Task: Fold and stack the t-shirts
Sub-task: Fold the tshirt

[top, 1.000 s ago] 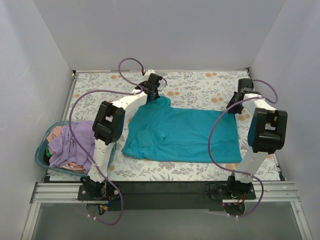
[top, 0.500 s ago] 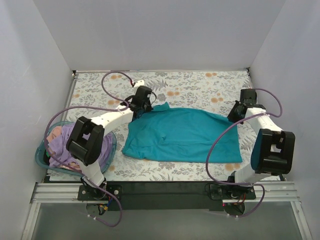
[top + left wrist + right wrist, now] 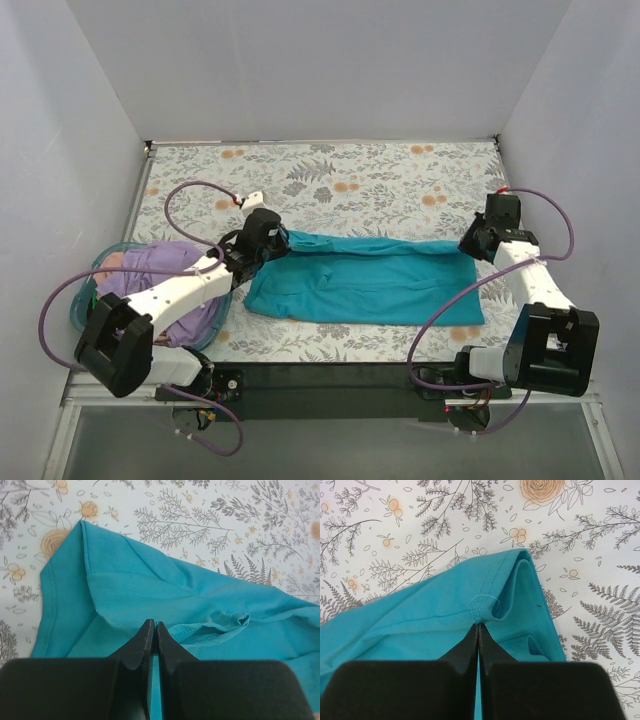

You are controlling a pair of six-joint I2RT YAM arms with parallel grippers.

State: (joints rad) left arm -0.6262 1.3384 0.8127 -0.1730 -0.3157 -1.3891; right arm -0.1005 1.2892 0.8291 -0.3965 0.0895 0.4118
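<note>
Having drawn the far edge of the teal t-shirt (image 3: 370, 285) toward me, I keep it pinched in the left gripper (image 3: 152, 626) and right gripper (image 3: 478, 626), the fold half made.

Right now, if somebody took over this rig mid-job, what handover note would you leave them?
Left claw: shut on the teal t-shirt, at its far left end.
Right claw: shut on the same shirt's far right end.
Lavender t-shirt and a pinkish one lie unfolded in the blue basket at the near left of the table.
Done: teal shirt spread out, both far ends pinched.
Left: finish this fold, then fold the other two and stack all three.
</note>
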